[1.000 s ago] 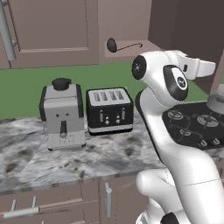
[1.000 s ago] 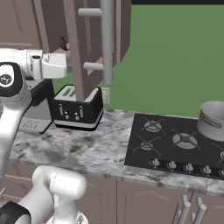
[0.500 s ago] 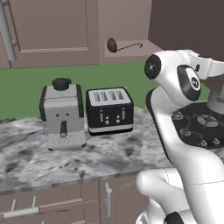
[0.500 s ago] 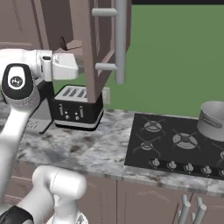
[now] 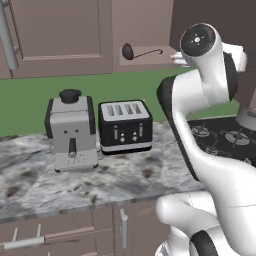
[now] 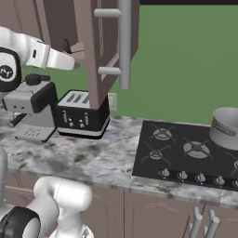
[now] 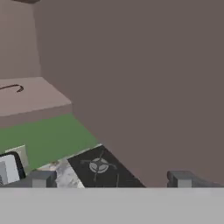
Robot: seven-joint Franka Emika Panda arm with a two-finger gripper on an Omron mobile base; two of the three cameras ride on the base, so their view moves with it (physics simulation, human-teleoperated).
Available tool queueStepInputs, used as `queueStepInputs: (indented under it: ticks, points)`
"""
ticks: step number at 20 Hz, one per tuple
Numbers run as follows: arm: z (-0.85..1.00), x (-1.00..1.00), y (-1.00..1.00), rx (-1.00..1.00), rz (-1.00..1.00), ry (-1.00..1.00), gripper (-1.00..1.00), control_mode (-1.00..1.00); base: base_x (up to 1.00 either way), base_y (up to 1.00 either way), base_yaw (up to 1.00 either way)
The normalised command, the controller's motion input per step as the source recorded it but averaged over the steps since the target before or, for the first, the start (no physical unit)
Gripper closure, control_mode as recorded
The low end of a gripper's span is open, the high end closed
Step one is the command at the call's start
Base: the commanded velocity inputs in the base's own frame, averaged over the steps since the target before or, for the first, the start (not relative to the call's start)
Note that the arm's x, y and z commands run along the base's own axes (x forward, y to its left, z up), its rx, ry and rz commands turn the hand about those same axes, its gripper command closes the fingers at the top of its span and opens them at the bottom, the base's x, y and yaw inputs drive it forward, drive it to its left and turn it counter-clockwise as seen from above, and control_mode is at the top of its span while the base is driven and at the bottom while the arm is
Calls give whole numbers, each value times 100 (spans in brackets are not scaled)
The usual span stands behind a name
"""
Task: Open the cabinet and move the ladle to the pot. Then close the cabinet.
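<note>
Jaws apart with nothing between them — the gripper point(image 7: 111, 178) sits close against the inner face of the swung-open door of the cabinet point(image 6: 100, 51). The ladle point(image 5: 140, 51) lies on the cabinet's bottom shelf, above the black toaster point(image 5: 125, 127). The pot point(image 6: 226, 128) stands on the stove point(image 6: 188, 155), well right of the toaster.

Matt mauve-brown cabinet point(image 6: 100, 51) with brushed-metal handle, speckled stone counter point(image 5: 125, 175), grey steel pot point(image 6: 225, 128)
</note>
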Motion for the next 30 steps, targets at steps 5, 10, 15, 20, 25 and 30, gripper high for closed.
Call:
queueStepInputs:
  ticks: [5,10,15,20,25,30]
  points:
    - [7,35,61,18,56,21,-100,-100,0,0,0]
    - [-7,75,31,17,48,0,-100,-100,0,0,0]
    - [-26,81,15,17,41,0,-100,-100,0,0,0]
    - [-13,87,16,12,32,7,-100,-100,0,0,0]
    - [0,68,20,3,30,5,-100,-100,0,0,0]
    - [0,69,28,1,28,1,-100,-100,0,0,0]
